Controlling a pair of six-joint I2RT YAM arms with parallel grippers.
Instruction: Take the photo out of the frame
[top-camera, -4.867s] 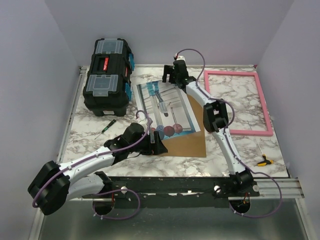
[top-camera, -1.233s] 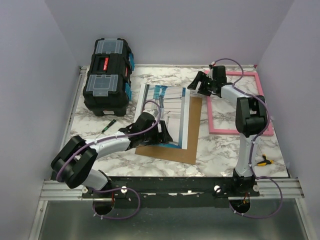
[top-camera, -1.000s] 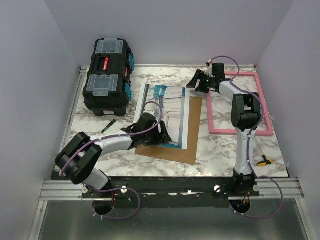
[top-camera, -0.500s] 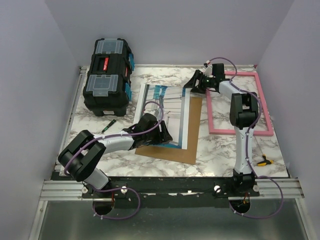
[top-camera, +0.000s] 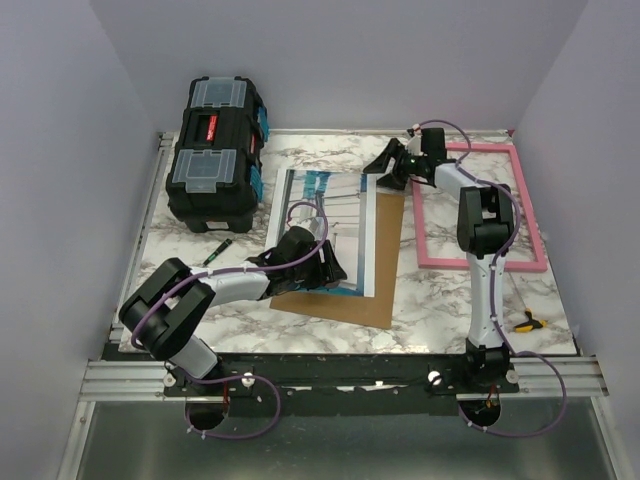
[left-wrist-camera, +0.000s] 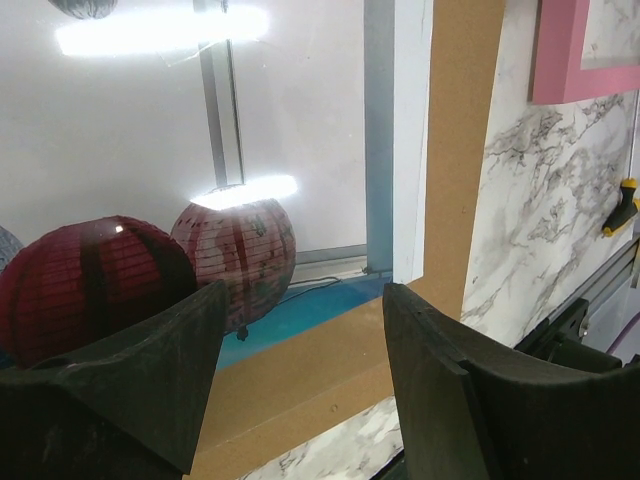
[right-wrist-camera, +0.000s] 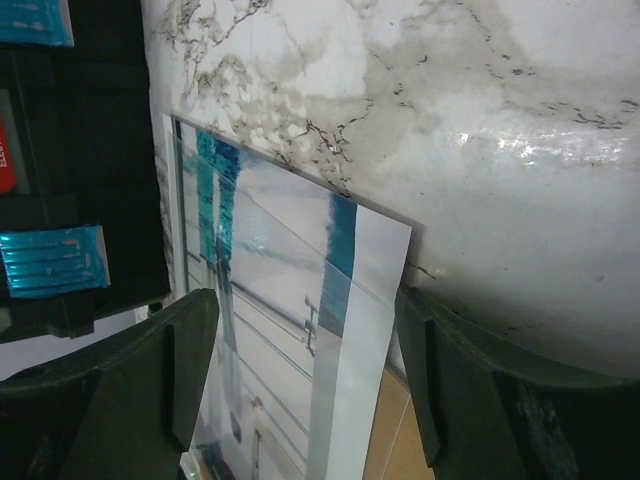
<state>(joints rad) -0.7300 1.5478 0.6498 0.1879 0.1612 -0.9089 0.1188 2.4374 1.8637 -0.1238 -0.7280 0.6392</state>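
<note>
The photo (top-camera: 325, 232) lay flat at mid-table on a plain brown backing board (top-camera: 388, 275), well apart from the empty pink frame (top-camera: 495, 148) on the marble to the right, so by the look of things the main step was already done. The left gripper (left-wrist-camera: 300, 330) sat low over the near end by the red lantern balls, jaws apart with nothing clamped between them. The right gripper (right-wrist-camera: 300, 300) hung over the far right corner, its jaws likewise spread and empty. The print looked thin, light and floppy, likely to bend or crease if pinched hard or lifted by one corner alone. Its surface threw back bright glare in the left wrist view, so it was probably slick. Whether a clear pane lay over it could not be told. Sticking out past the far end of the board, it offered an edge to get under. The best hold seemed to be the white margin at the far right corner, where it overhung the board.
</note>
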